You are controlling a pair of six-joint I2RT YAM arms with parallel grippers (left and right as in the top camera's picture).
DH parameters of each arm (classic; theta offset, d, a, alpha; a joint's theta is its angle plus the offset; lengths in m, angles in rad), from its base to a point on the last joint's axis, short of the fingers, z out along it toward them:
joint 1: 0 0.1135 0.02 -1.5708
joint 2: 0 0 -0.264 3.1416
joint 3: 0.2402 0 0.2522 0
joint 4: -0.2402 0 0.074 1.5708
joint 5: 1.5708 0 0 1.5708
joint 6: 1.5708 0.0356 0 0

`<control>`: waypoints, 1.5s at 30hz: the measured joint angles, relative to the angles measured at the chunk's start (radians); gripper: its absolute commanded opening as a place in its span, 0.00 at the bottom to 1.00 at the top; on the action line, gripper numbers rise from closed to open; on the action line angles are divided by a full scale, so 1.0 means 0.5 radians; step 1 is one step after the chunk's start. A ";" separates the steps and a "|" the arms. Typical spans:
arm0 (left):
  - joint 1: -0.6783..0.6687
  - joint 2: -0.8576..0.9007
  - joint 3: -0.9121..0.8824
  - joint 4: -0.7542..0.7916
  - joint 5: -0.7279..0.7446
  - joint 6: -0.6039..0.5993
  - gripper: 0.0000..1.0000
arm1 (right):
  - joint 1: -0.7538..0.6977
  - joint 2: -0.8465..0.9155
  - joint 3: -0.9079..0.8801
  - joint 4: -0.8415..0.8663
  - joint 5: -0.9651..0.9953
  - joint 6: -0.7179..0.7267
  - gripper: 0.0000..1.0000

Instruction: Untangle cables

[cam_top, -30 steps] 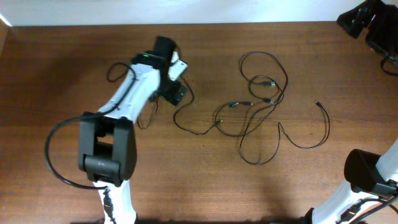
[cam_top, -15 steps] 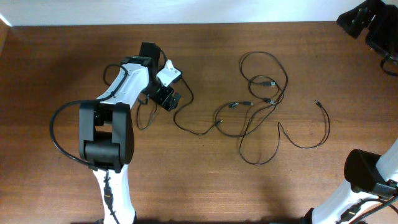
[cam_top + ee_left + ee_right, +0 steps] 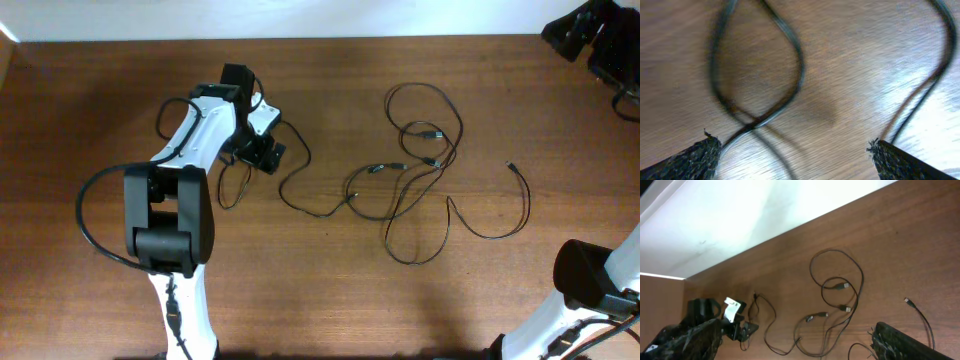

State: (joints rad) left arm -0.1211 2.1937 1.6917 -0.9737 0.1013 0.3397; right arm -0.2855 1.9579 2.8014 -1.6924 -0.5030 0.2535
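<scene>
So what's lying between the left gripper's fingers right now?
Left wrist view: thin black cables loop across the table between the fingers of the open left gripper, none gripped.

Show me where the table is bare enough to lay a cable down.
Bare: the table's front strip between the left arm and right arm, and the far-left corner behind the left arm. Crowded: centre, where the cables sprawl from the left end effector rightward.

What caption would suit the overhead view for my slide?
Left tool over the left end of loosely tangled black cables on a wooden table.
</scene>
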 measured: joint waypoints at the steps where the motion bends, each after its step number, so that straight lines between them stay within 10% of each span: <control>1: 0.000 0.000 -0.054 0.021 0.060 -0.001 1.00 | 0.000 0.000 0.000 0.000 0.000 0.000 0.97; 14: -0.300 -0.047 -0.194 0.063 0.159 -0.051 0.83 | 0.000 0.000 0.000 0.000 0.000 0.000 0.97; 24: -0.408 -0.059 -0.254 0.197 -0.200 -0.354 0.00 | 0.000 0.000 0.000 0.000 0.000 0.000 0.97; 36: -0.246 -0.124 0.259 -0.237 -0.369 -0.562 0.00 | 0.000 0.000 0.000 -0.001 0.000 0.000 0.97; 45: -0.024 -1.070 0.726 -0.287 -0.399 -0.562 0.00 | 0.000 0.000 0.000 0.000 0.000 0.000 0.97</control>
State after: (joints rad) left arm -0.1333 1.6585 2.0544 -1.1172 -0.0982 0.0589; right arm -0.2855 1.9579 2.8014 -1.6924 -0.5030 0.2535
